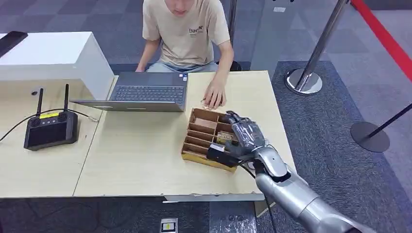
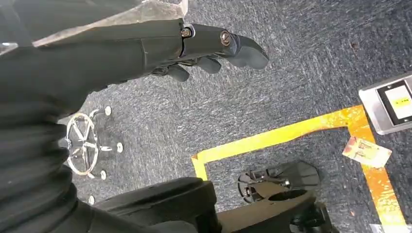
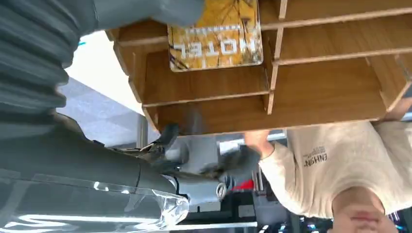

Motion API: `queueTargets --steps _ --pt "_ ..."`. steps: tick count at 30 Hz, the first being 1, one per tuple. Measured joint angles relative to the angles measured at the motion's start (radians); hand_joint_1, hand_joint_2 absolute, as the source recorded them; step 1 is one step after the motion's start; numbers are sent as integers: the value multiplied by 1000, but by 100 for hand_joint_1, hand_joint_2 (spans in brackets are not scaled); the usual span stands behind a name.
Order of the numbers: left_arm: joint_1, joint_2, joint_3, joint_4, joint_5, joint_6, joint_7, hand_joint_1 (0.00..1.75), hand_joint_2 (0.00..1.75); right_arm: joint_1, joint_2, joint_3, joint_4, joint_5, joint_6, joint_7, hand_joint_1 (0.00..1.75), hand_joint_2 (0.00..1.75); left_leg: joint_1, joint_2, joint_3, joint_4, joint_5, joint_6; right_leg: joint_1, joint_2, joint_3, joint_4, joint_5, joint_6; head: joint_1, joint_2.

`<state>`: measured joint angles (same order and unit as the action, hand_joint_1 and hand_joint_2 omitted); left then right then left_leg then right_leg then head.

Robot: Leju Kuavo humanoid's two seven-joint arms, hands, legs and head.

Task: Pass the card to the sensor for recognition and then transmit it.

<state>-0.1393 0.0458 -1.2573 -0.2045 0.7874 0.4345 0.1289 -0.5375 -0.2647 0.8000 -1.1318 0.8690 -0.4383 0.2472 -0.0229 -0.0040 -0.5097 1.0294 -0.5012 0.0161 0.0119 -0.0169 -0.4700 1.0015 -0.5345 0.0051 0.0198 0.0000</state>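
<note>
The right hand (image 1: pixel 244 137) reaches in from the near right and lies over the right part of a wooden card organizer (image 1: pixel 197 141), a low tray split by thin slats into compartments, sitting on the right half of the light wooden table (image 1: pixel 136 155). In the right wrist view the card (image 3: pixel 214 36) is a yellow-and-brown hotel key card with white lettering reading "HOTEL", seen upside down in that turned picture; it rests inside one of the organizer's compartments, its long axis running along the slat (image 3: pixel 204 97) beside it, and the thick grey thumb (image 3: pixel 150 12) overlaps one of its edges. The fingers have not closed on the card: in the head view they curl down over the tray, and in the wrist view the dark fingertips (image 3: pixel 243 160) are blurred beyond the tray's far wall. The left hand (image 2: pixel 214 51) hangs over grey carpet (image 2: pixel 291 58) with its fingers loosely bent and nothing in them. A person in a beige T-shirt (image 1: pixel 187 31) sits at the far side of the table, one hand (image 1: pixel 214 95) resting on the tabletop just beyond the organizer, with an open laptop (image 1: pixel 145 91) to its left. A black handheld controller (image 1: pixel 50 127) with two antennas lies on the left part of the table.
</note>
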Motion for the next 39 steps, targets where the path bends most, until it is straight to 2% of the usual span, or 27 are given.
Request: queueTargets --steps 27,30,32,39 --pt "0 0 0 0 3 6 0 0 175 3 -1 -3 -27 4 4 13 0 175 0 0 0 0 0 0 0 0 0 0 0 0 0 0" --pt "1 0 0 0 3 7 -1 0 175 7 -2 -8 -34 -10 -13 13 0 175 0 0 0 0 0 0 0 0 0 0 0 0 0 0" --pt "7 0 1 0 11 15 -10 0 175 33 -13 -41 -109 -90 -75 12 0 175 0 0 -2 0 0 0 0 0 -2 0 0 0 0 0" --pt "14 0 6 0 13 21 -19 0 175 51 -35 -98 -285 -117 -82 12 0 175 0 0 -2 0 0 0 0 0 -3 0 0 0 0 0"
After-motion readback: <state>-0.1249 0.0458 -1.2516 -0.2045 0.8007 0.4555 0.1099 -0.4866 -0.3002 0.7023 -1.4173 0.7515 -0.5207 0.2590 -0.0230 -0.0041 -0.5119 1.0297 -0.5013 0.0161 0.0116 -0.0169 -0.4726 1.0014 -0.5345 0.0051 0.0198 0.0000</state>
